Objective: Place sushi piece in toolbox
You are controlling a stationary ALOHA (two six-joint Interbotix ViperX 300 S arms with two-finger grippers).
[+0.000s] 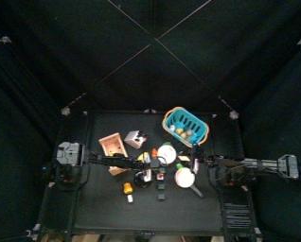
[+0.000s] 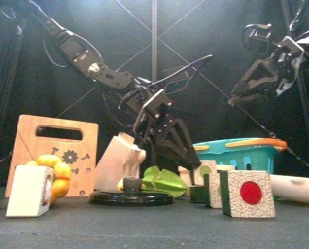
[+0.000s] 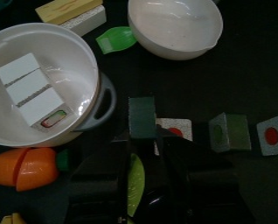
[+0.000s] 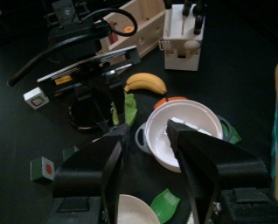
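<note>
Left end effector (image 3: pixel 144 144) holds a dark green sushi piece over other sushi pieces (image 3: pixel 229 132) beside a white pot (image 3: pixel 42 87) mid-worktop; right end effector (image 4: pixel 148 149), open, holds nothing.

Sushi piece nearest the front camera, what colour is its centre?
Red, ringed by white rice, on the sushi piece; front view shows it best.

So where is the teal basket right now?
In the top view, the teal basket sits at the table's back right, behind the white bowl; the front view shows it right of centre.
</note>
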